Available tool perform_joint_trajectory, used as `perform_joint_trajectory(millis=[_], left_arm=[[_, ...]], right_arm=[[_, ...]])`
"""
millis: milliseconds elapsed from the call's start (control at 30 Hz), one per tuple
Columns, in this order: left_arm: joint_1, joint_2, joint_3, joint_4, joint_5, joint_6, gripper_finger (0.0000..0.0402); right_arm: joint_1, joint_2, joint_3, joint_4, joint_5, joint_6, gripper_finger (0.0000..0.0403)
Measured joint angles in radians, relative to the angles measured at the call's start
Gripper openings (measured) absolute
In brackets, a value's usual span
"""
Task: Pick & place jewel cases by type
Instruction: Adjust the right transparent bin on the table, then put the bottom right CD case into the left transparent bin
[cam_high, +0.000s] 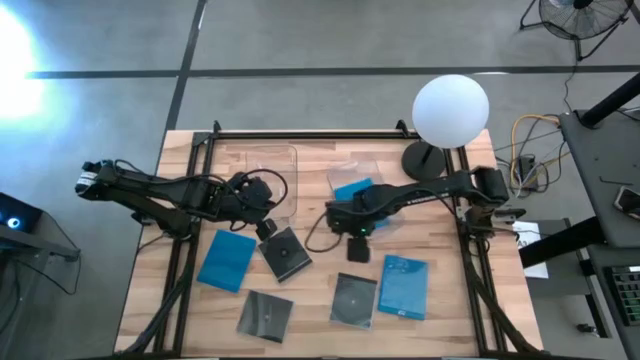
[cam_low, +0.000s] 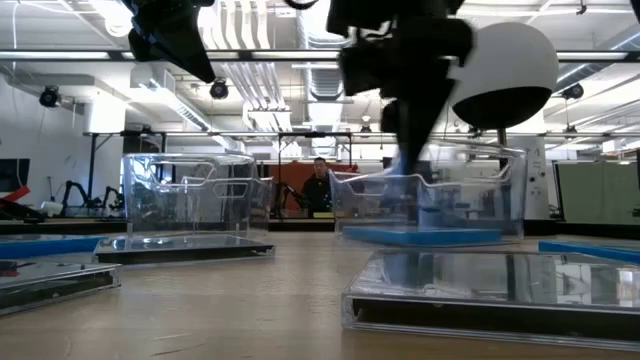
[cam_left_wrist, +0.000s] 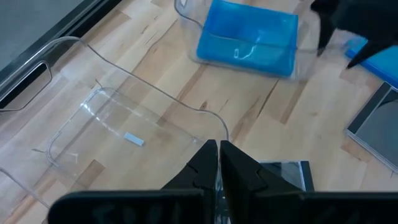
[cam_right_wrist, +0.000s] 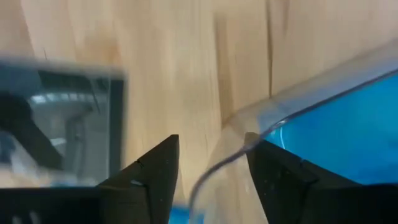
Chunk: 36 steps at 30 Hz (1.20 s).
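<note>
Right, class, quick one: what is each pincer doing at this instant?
Left pincer: closed, nothing visibly held, above the empty clear bin.
Right pincer: open, empty, at the bin holding a blue case.

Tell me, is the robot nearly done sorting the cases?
Not nearly. One blue case lies in the right bin; the left bin holds nothing. The right hand is open beside its bin, the left hand shut near a dark case. Two blue cases and three dark cases wait on the table.

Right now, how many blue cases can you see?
3. One blue case lies in the right bin, one on the table at the left, one on the table at the right. None seems hidden.
</note>
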Motion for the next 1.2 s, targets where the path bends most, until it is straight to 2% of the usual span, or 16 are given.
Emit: perform_joint_trajectory(millis=[100, 233, 367, 533, 633, 700, 767, 867, 1000, 1100, 1200], left_arm=[[0.000, 0.000, 0.000, -0.001, 0.000, 0.000, 0.0000], [0.000, 0.000, 0.000, -0.010, 0.004, -0.002, 0.0000], [-0.004, 0.000, 0.000, -0.015, 0.009, -0.002, 0.0000], [-0.006, 0.000, 0.000, -0.016, 0.009, -0.003, 0.0000], [-0.006, 0.000, -0.002, -0.016, 0.009, -0.001, 0.0000], [-0.006, 0.000, -0.002, -0.009, 0.009, 0.005, 0.0000], [-0.006, 0.000, -0.002, 0.002, 0.009, 0.006, 0.0000], [-0.006, 0.004, -0.002, 0.028, 0.010, 0.016, 0.0000], [-0.003, 0.024, -0.010, 0.101, 0.123, 0.092, 0.0000], [-0.002, 0.046, -0.049, 0.214, 0.276, 0.163, 0.0000], [0.004, 0.064, -0.099, 0.325, 0.381, 0.219, 0.0000]], right_arm=[[-0.034, 0.015, 0.019, 0.104, 0.029, 0.066, 0.0171], [-0.085, 0.019, 0.031, 0.109, 0.222, 0.121, 0.0167], [-0.112, -0.023, 0.030, 0.086, 0.259, 0.129, 0.0170], [-0.093, -0.119, 0.031, 0.080, 0.216, 0.107, 0.0183], [-0.056, -0.180, 0.031, -0.064, 0.148, 0.085, 0.0191], [-0.032, -0.206, 0.017, -0.186, 0.049, 0.115, 0.0195], [-0.006, -0.221, -0.017, -0.239, -0.056, 0.193, 0.0198], [0.046, -0.244, -0.068, -0.225, -0.153, 0.373, 0.0198], [0.141, -0.240, -0.153, -0.090, -0.250, 0.701, 0.0198], [0.225, -0.240, -0.227, 0.131, -0.261, 0.955, 0.0198], [0.312, -0.241, -0.305, 0.355, -0.205, 1.215, 0.0198]])
